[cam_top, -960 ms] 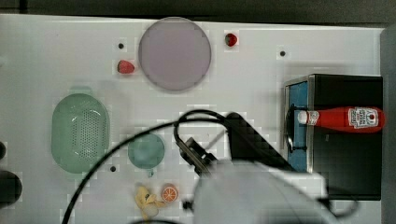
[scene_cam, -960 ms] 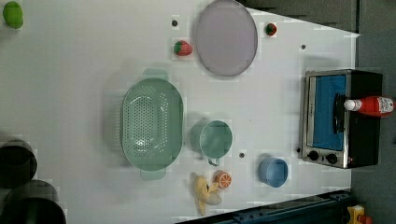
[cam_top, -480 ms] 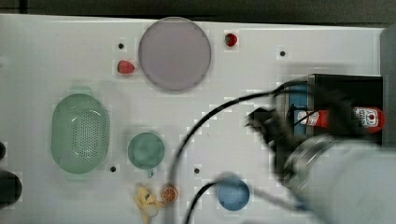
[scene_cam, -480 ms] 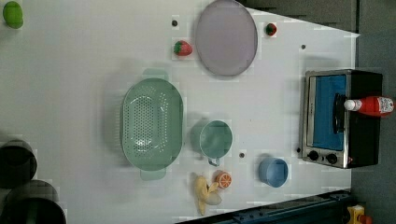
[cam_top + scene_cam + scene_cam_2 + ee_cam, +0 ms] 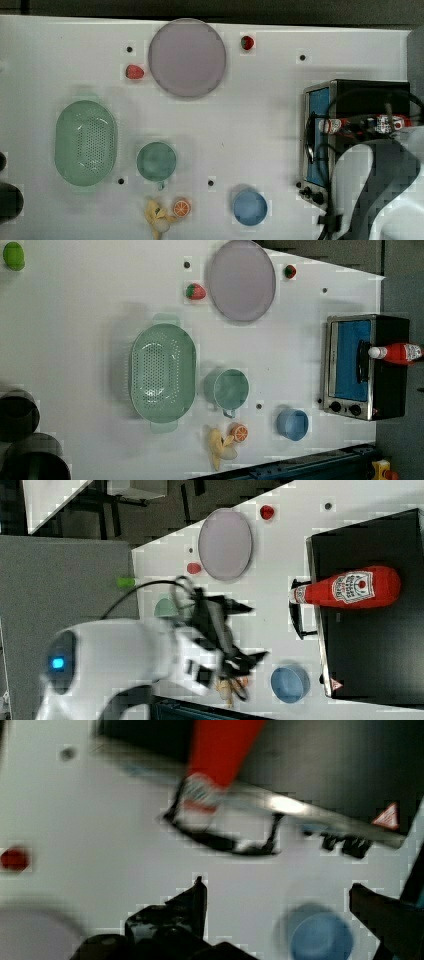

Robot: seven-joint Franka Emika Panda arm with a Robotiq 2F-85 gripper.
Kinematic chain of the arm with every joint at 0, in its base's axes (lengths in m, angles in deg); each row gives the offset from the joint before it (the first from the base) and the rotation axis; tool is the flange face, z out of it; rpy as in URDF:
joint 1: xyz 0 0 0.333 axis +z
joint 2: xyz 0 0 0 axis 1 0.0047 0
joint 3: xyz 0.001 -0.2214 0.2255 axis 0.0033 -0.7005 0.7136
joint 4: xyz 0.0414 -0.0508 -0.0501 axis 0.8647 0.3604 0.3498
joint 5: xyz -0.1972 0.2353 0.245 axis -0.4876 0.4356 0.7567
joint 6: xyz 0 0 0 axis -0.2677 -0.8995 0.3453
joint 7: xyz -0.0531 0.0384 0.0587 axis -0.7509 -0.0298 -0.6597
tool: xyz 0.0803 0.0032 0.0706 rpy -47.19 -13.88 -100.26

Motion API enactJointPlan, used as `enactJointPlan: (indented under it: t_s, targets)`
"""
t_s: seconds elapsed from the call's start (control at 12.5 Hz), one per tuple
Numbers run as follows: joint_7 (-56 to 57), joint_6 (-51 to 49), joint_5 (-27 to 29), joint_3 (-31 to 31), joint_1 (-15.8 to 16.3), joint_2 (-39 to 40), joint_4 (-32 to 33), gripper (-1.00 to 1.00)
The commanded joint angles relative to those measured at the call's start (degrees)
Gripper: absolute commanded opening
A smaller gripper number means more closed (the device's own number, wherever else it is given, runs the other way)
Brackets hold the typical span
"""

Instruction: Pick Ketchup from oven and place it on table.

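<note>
The Ketchup (image 5: 350, 589) is a red bottle lying on its side on the black top of the oven (image 5: 375, 650), with its white cap over the door handle. It also shows in the left view as Ketchup (image 5: 397, 353) on the oven (image 5: 385, 390). My gripper (image 5: 250, 630) hangs open over the white table (image 5: 280, 555), in front of the oven door and apart from the bottle. In the wrist view the gripper (image 5: 280, 895) holds nothing, and the Ketchup (image 5: 222, 745) lies beyond it. In the top view my arm (image 5: 380, 190) partly covers the Ketchup (image 5: 387, 122).
A blue bowl (image 5: 249, 207) sits near the oven's knob end, off to the side of the gripper. Farther off are a green cup (image 5: 156, 161), a green colander (image 5: 86, 142), a pale-purple plate (image 5: 186, 57), two strawberries (image 5: 134, 72), and a banana with an orange slice (image 5: 172, 210).
My arm has swung toward the top view's right, from over the middle of the table to the oven. The bottle has not moved and the gripper stays open.
</note>
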Motion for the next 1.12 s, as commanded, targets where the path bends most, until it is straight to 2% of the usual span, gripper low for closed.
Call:
enactJointPlan:
  t_s: [0.08,0.4,0.8,1.12]
  targets:
    - [-2.3,7.3,-0.3,-0.6,-0.7,2.1,-4.4,1.0]
    - [-2.3,11.8,1.8,-4.8,-1.2,11.0,-7.9,1.0]
    - [-2.3,15.8,14.0,-6.4,-3.3,20.3,-9.6,1.0]
    - [-2.3,19.4,14.6,-6.4,-4.3,24.5,-9.7,1.0]
